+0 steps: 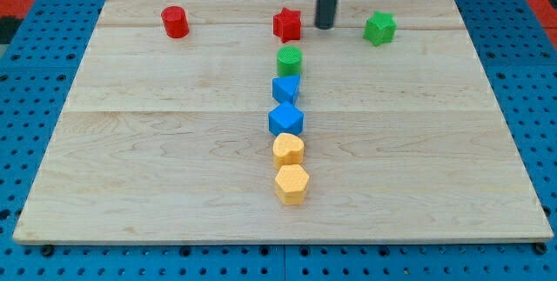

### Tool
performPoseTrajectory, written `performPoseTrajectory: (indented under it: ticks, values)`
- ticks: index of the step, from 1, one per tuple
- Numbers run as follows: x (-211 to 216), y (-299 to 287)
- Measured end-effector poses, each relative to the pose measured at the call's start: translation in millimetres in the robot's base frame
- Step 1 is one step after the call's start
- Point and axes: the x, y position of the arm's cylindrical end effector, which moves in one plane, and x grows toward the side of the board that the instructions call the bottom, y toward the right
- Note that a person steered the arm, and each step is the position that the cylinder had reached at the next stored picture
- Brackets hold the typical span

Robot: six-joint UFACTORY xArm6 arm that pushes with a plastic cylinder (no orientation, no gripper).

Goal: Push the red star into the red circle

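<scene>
My tip (325, 26) sits just right of the red star (287, 25), near touching, with the red circle (175, 22) well left; no fingers on this rod.

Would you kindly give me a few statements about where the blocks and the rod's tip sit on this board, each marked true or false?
1. My tip sits just to the view's right of the red star. True.
2. The red circle lies to the view's right of the star. False: it lies to its left.
3. The green star touches the red star. False: they are apart, my tip between them.
4. The green circle heads a column running toward the view's bottom. True.
</scene>
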Motion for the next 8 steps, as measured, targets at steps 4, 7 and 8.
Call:
performPoseTrajectory:
  ticks: [4,7,8]
  values:
    - [-3.3,-58.3]
    - [18.7,-74.6]
    - [-14.2,-112.1]
